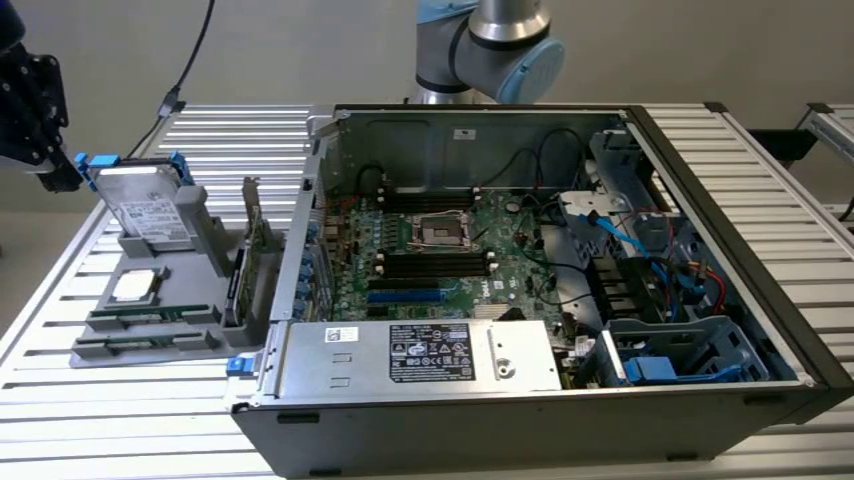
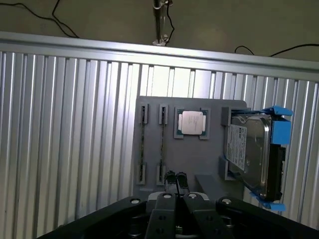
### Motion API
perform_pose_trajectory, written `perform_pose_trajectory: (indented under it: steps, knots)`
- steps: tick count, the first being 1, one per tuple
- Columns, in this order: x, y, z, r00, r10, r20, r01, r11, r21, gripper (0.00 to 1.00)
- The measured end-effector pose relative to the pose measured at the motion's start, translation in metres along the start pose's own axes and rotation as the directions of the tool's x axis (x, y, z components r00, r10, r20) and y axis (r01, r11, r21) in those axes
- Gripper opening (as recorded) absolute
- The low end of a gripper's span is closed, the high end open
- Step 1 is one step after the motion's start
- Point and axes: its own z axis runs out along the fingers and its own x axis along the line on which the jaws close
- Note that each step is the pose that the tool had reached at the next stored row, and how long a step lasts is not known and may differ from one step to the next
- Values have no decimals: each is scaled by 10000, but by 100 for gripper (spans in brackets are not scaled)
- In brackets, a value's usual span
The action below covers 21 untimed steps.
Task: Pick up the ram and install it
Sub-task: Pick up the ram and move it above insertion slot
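Two ram sticks stand on edge in the slots of a grey parts holder (image 1: 187, 300), one ram (image 1: 150, 317) nearer the holder's middle and another (image 1: 144, 343) at its front edge. In the wrist view the same sticks appear as thin dark strips, one ram (image 2: 143, 144) beside the other (image 2: 161, 144). My gripper (image 2: 175, 183) is shut with nothing between its fingers and hangs well above the table, short of the holder. In the exterior view the gripper (image 1: 56, 175) is a dark body at the far left, above and beyond the holder.
The holder also carries a CPU (image 2: 192, 122), a hard drive in a blue caddy (image 2: 254, 152) and an upright expansion card (image 1: 250, 250). The open computer case (image 1: 721, 330) fills the table's middle and right, with black memory slots (image 1: 430, 265) on its motherboard. The arm's base (image 1: 481, 50) stands behind the case.
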Motion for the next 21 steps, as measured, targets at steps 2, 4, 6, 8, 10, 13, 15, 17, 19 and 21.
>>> perform_pose_trajectory:
  steps: [2, 4, 6, 8, 10, 13, 15, 17, 19, 21]
  knots:
    - [0, 0, 1, 10000, 0, 1, 0, 10000, 1, 18]
    - [0, 0, 1, 10000, 0, 1, 0, 10000, 1, 24]
    - [0, 0, 1, 10000, 0, 1, 0, 10000, 1, 30]
    - [0, 0, 1, 10000, -1, 1, 1, 10000, 1, 36]
    - [0, 0, 1, 10000, -1, 1, 1, 10000, 1, 48]
    - [1, 3, 4, 10000, -1, -1, 1, 10000, 2, 48]
    - [0, 13, 28, 10000, 0, -1, 0, 10000, 30, 48]
    - [6, 26, 55, 10000, -2, -4, 2, 10000, 48, 48]
    - [17, 42, 85, 10000, -2, -5, 2, 10000, 67, 48]
    - [33, 56, 120, 10000, 0, -4, 0, 10000, 82, 48]
